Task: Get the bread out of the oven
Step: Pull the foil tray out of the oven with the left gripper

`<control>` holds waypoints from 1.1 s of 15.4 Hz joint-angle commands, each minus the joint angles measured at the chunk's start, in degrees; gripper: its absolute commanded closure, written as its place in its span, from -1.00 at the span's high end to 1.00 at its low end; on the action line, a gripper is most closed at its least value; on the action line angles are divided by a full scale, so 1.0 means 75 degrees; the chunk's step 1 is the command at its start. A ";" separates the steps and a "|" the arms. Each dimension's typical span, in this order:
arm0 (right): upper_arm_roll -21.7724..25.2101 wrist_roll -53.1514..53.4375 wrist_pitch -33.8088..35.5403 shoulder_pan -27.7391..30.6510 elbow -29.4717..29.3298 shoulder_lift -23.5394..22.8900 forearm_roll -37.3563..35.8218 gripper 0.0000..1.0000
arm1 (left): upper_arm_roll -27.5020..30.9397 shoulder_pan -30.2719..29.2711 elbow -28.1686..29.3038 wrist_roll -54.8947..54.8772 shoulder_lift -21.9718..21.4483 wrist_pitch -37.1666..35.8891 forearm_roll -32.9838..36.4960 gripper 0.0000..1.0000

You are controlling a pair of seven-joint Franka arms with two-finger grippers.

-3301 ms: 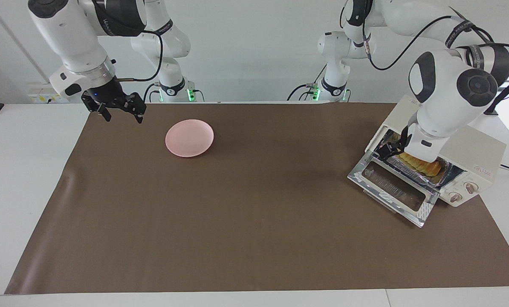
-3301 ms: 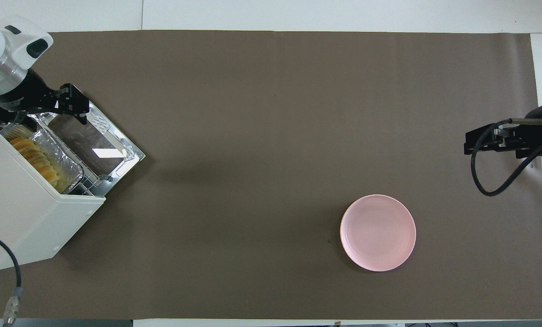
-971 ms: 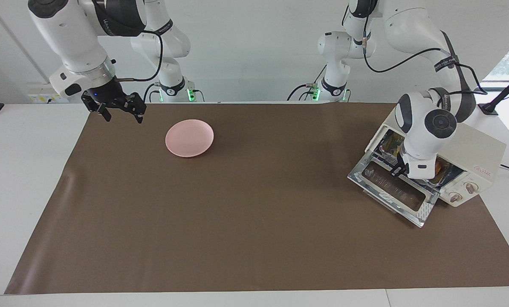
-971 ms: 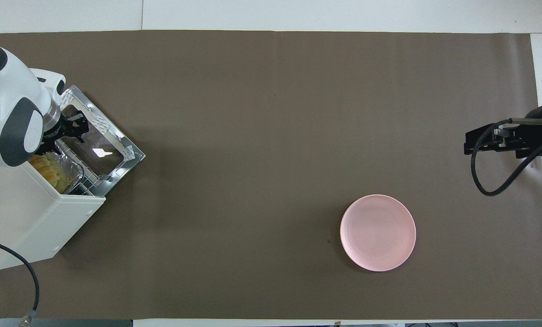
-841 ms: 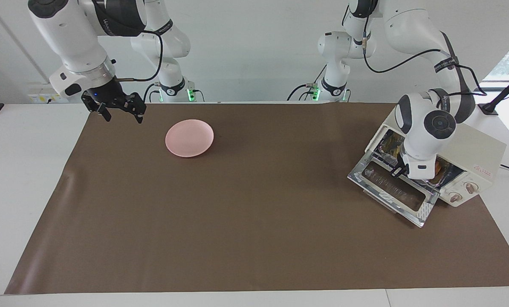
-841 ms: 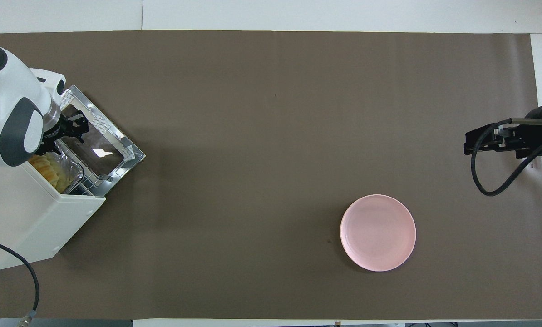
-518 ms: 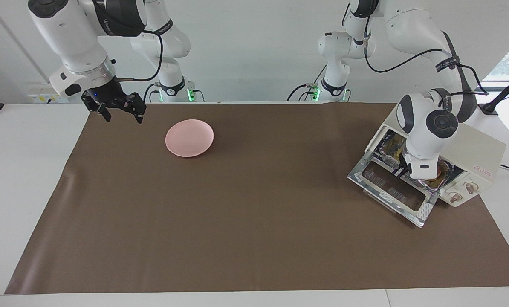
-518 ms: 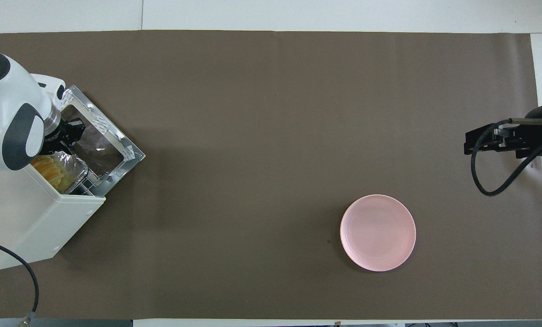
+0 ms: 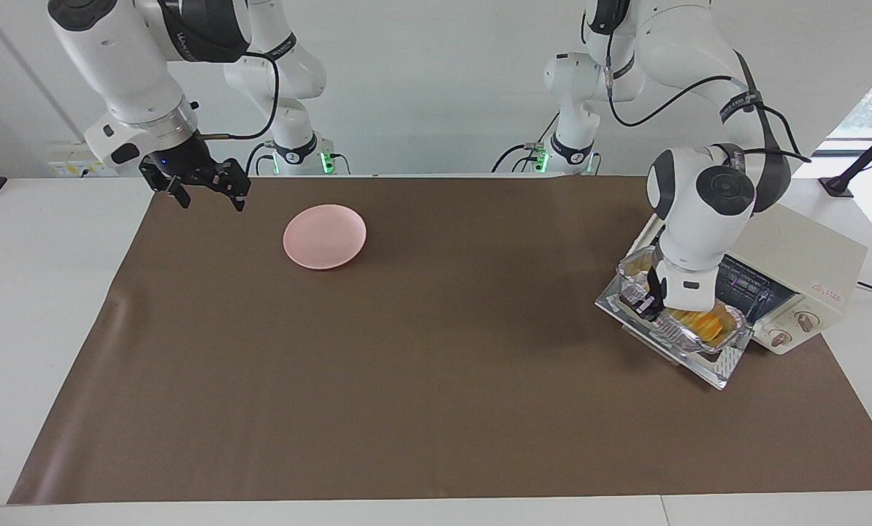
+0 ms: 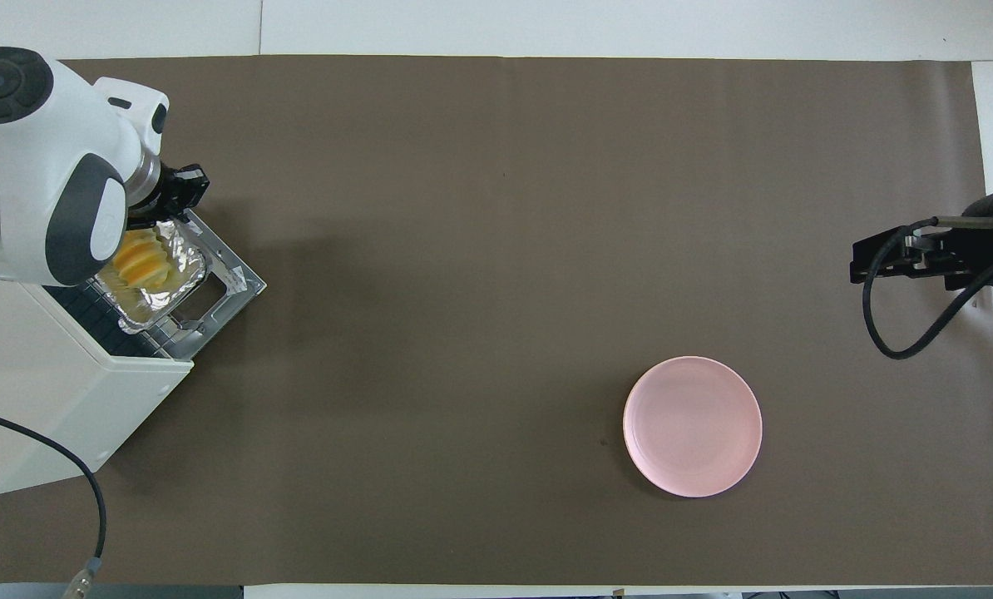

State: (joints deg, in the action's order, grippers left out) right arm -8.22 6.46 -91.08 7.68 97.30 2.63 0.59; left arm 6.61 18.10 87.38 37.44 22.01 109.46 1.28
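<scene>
The cream-white oven (image 9: 808, 252) (image 10: 39, 374) stands at the left arm's end of the table with its glass door (image 9: 721, 363) (image 10: 234, 279) dropped open. A crinkled foil tray (image 9: 681, 340) (image 10: 185, 279) rests over the open door, outside the oven's mouth. The golden ridged bread (image 9: 699, 319) (image 10: 140, 259) lies in that tray. My left gripper (image 9: 653, 296) (image 10: 164, 215) is shut on the tray's rim, at the end away from the knobs. My right gripper (image 9: 212, 202) (image 10: 862, 263) hangs open and waits over the mat's edge at the right arm's end.
A round pink plate (image 9: 324, 236) (image 10: 692, 426) lies on the brown mat (image 9: 407, 351), toward the right arm's end and close to the robots. The oven's wire rack (image 9: 743, 281) shows inside the mouth. A cable (image 10: 89, 499) trails beside the oven.
My left gripper closed on the foil tray's rim inside the oven, then drew the tray and bread out onto the open door. The right arm has not moved.
</scene>
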 commanded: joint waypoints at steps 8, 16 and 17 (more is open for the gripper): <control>-0.0064 -0.0088 0.0132 0.0078 -0.0012 0.0083 -0.0125 1.00 | 0.0186 0.2543 -0.1842 0.1781 0.1225 -0.0742 -0.0709 -1.00; -0.0064 -0.0088 0.0132 0.0078 -0.0012 0.0083 -0.0113 1.00 | 0.0162 0.3655 -0.1317 0.1304 0.0992 -0.0428 0.0296 -1.00; -0.0064 -0.0088 0.0132 0.0078 -0.0012 0.0083 -0.0113 1.00 | 0.0151 0.3796 -0.1269 0.0895 0.0944 -0.0450 0.0472 -1.00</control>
State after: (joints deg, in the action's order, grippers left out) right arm -8.22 6.46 -91.08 7.68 97.30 2.63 0.59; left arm 6.77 43.30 75.66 48.26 30.60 105.57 1.58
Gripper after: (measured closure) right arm 0.000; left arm 0.982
